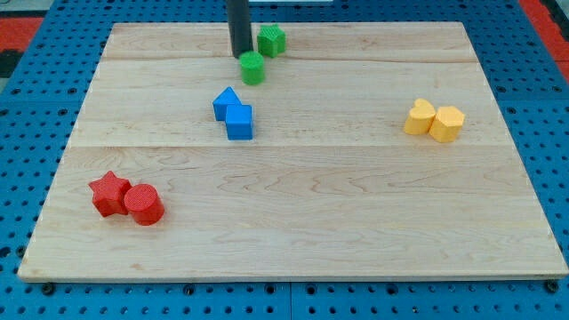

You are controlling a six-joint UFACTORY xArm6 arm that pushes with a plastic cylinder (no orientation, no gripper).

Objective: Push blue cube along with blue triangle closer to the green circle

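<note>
The blue cube (239,123) and the blue triangle (226,102) touch each other left of the board's middle, the triangle up and to the left of the cube. The green circle (253,68) lies above them near the view's top. My tip (240,56) is just left of the green circle, close to it, well above the blue blocks. A second green block (272,40) sits up and right of the circle.
A red star (108,193) and a red cylinder (143,204) touch at the lower left. Two yellow blocks (420,116) (447,124) touch at the right. The wooden board (293,240) lies on a blue pegboard.
</note>
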